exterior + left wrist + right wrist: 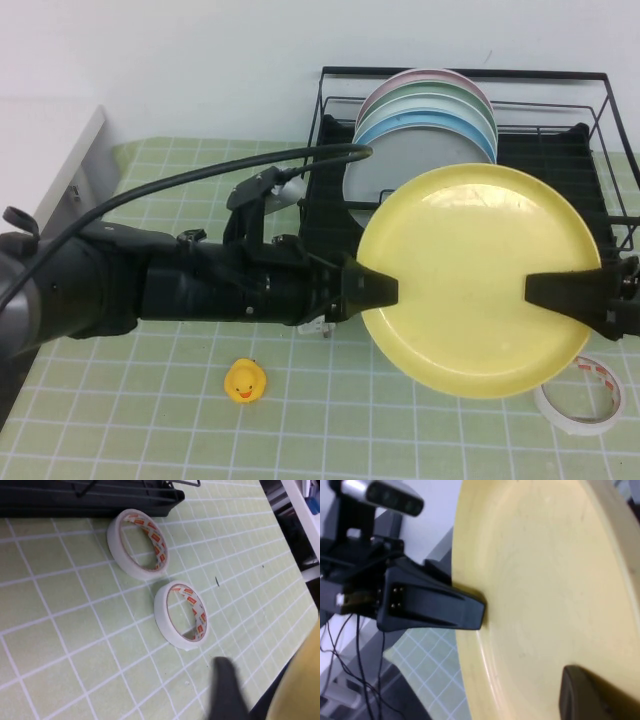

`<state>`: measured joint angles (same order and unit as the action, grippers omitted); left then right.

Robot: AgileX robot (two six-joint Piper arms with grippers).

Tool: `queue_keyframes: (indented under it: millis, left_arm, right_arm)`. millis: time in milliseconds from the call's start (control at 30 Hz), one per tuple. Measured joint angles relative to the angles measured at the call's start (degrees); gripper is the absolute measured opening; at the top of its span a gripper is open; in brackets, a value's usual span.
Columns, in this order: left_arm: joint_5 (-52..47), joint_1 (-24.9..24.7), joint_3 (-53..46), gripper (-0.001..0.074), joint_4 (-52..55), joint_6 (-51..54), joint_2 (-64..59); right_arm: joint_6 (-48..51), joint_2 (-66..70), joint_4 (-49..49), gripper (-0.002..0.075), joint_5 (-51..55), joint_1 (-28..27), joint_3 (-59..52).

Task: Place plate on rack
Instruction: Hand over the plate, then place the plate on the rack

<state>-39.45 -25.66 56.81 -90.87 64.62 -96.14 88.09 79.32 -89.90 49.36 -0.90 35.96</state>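
Note:
The yellow plate [470, 280] hangs tilted in the air in front of the black wire rack [600, 120]. My right gripper [540, 288] is shut on its right rim; one finger [580, 692] presses on the plate's face [545, 580]. My left gripper [385, 290] is at the plate's left rim and also shows in the right wrist view [470, 612]. In the left wrist view one finger [227, 690] stands apart from the plate's edge [300, 690], with mat showing between, so the left gripper is open around the rim.
Pink, green, blue and grey plates [425, 115] stand upright in the rack's left part. A yellow rubber duck [245, 381] sits on the green checked mat. A tape roll [578, 405] lies at the front right; the left wrist view shows two rolls [137, 542] [181, 615].

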Motion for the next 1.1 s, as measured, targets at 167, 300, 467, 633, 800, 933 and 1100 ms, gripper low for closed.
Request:
queue_keyframes:
  millis: [167,300,467,633,800,933,1100]
  left_arm:
    - [-3.80,6.06,0.00,0.0473,-0.14,-2.26,0.52]
    - [-10.26,14.79,0.00,0.0470,1.12,-5.10,2.93]
    - [-13.72,29.27,0.00,0.0294,7.63,-8.26,7.61]
    - [-14.99,37.36,-1.91,0.0048,12.89,-9.85,15.45]
    - [-9.84,38.93,-8.29,0.0007,12.91,-8.90,26.09]
    - [-7.03,37.74,-14.91,0.0002,12.69,-8.43,33.16]
    - [-5.92,36.48,-22.18,0.0000,12.56,-8.02,37.84]
  right_arm:
    - [6.90,1.04,0.73,0.0131,1.30,0.00,3.05]
    - [9.41,2.95,3.04,0.0128,1.86,0.04,8.88]
    - [9.69,6.71,5.68,0.0128,2.07,0.04,18.60]
    - [9.02,12.52,6.73,0.0128,3.23,0.04,32.00]
    - [8.20,20.65,11.38,0.0128,7.68,0.04,47.39]
    - [6.41,28.05,18.56,0.0127,12.83,0.04,59.62]
    - [4.57,37.05,22.70,0.0127,14.24,0.04,71.77]
